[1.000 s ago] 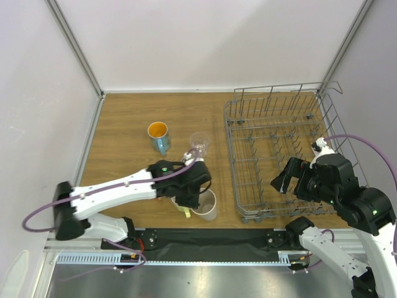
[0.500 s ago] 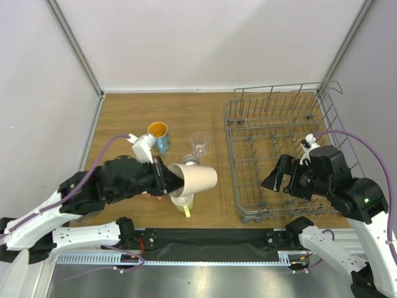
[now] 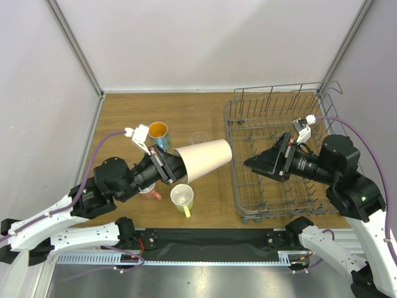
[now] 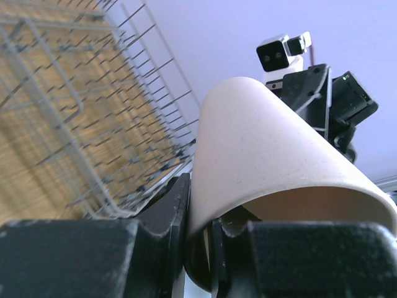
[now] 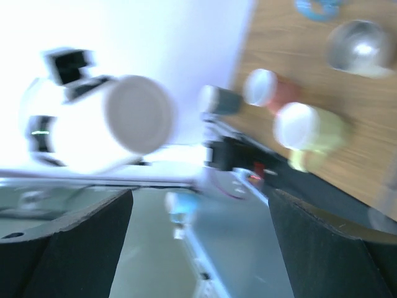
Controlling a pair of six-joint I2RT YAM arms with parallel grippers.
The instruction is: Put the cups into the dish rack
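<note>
currently, left gripper [image 3: 166, 167] clamps tall beige tapered cup [image 3: 205, 160], axis level, base toward grey wire dish rack [image 3: 236, 180]; right gripper [image 3: 259, 162] wide.

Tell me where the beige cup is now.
The beige cup is near the centre of the top view, held sideways by the left hand, between the blue mug and the dish rack.

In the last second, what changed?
Left gripper, already shut on the beige cup, lifted it off the table and tipped it sideways toward the dish rack. Right gripper, jaws open, swung over the rack toward it. Blue mug and glass stayed put.
</note>
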